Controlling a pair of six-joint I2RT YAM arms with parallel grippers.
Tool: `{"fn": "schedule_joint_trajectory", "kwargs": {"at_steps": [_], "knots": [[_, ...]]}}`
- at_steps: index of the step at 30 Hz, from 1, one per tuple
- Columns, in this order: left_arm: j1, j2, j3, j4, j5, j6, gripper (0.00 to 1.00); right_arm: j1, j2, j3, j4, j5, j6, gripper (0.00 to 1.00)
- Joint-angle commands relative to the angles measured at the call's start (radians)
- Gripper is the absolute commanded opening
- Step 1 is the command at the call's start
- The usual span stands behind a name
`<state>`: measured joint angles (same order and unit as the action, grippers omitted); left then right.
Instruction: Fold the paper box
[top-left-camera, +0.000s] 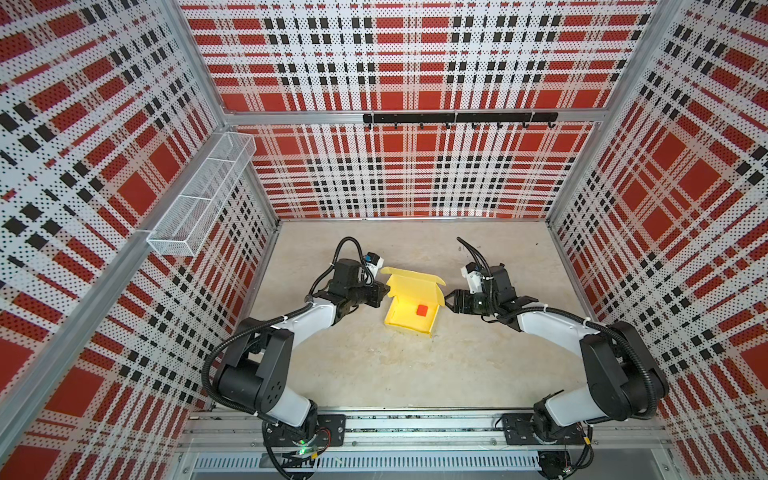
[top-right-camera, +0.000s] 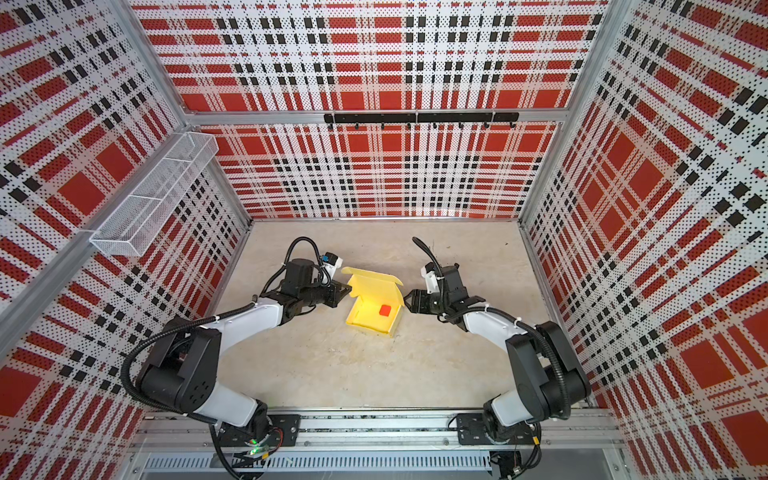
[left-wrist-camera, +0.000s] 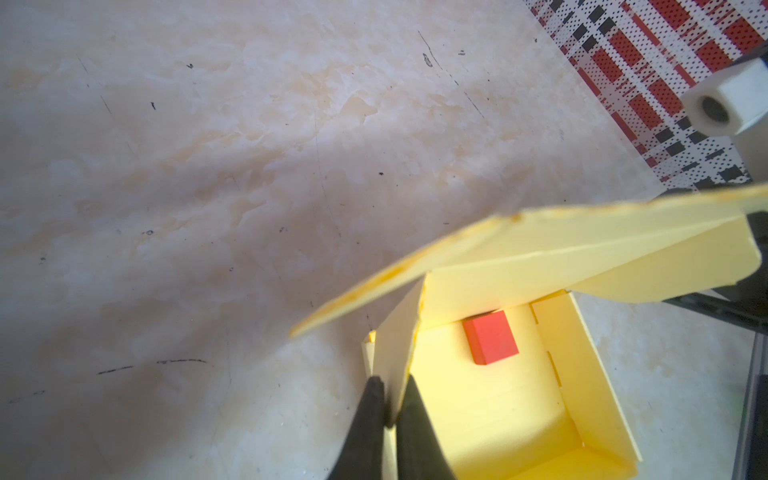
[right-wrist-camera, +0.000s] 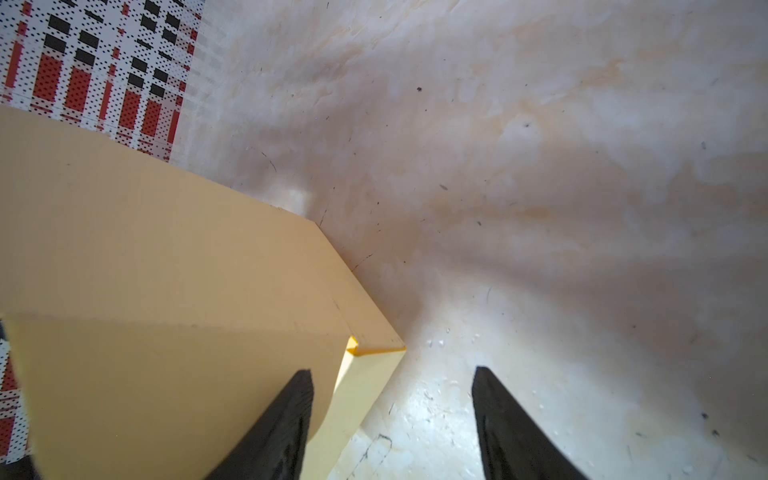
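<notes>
- You are looking into a stall with red, black and white plaid walls (top-left-camera: 415, 62) around a pale, marbled counter (top-left-camera: 374, 365). A wire basket (top-left-camera: 199, 199) hangs on the left wall and a black hook rail (top-left-camera: 457, 117) on the far one.
- The paper box (top-left-camera: 403, 311) sits near the middle of the counter, a little toward its far edge. In both top views it lies between your two arms as an open yellow tray (top-right-camera: 368, 311).
- Its lid flap (top-left-camera: 411, 277) rises from the far side and leans over the tray, not shut down.
- A red block sits on the tray's floor, nearer the right wall.
- Your left pincer (top-left-camera: 385, 293) is clenched on the box's left wall. The left wrist view shows the card pinched between the two black fingers (left-wrist-camera: 415, 432).
- Your right pincer (top-left-camera: 446, 300) is released, jaws well apart, at the box's right side near the far corner. In the right wrist view one finger (right-wrist-camera: 291, 415) overlaps the lid's side flap, but you cannot tell whether it touches.
</notes>
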<state>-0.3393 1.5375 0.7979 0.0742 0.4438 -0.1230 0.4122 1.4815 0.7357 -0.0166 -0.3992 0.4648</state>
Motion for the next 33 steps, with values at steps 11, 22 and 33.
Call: {"fn": "schedule_joint_trajectory", "kwargs": {"at_steps": [11, 22, 33], "knots": [[-0.014, 0.003, 0.044, -0.005, 0.002, 0.017, 0.16, 0.088, -0.062, -0.096, 0.203, 0.013, -0.112, 0.70], [-0.013, 0.002, 0.057, -0.022, 0.009, 0.038, 0.18, 0.097, -0.106, -0.362, 0.792, -0.089, -0.270, 0.71], [-0.018, 0.000, 0.048, -0.017, 0.007, 0.034, 0.18, 0.138, 0.085, -0.443, 1.221, -0.126, -0.311, 0.70]]}}
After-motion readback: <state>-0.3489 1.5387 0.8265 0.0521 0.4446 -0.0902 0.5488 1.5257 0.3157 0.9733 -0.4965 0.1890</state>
